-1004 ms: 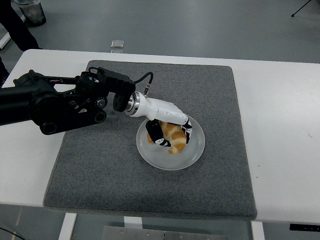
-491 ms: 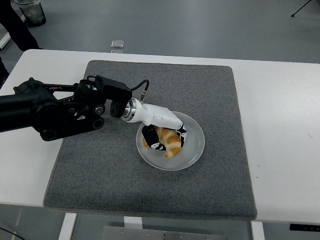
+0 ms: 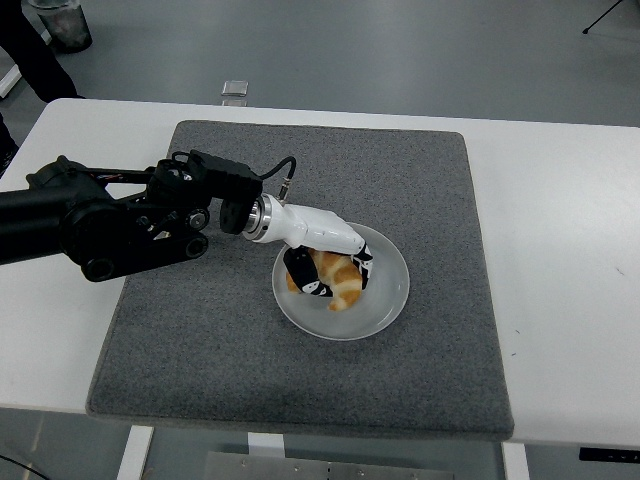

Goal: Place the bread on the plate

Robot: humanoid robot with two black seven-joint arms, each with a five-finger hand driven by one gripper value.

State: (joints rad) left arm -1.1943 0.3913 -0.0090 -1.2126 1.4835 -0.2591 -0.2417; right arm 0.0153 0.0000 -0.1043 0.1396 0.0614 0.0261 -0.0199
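A golden croissant (image 3: 336,281) lies on the pale round plate (image 3: 385,300) near the middle of the grey mat. My left hand (image 3: 330,275), white with black finger pads, reaches in from the left on a black arm and is curled around the croissant, thumb on its near side and fingers over its far side. The bread looks to rest on the plate's left half inside that grasp. The right arm does not show in the head view.
The grey felt mat (image 3: 200,340) covers most of the white table (image 3: 560,250). A small square object (image 3: 235,89) lies on the floor beyond the table's far edge, and a dark bin (image 3: 60,22) stands at the top left.
My left hand has drawn back to the left and lowered with the croissant, from the plate's centre to its left half. Since half a second ago it has barely shifted.
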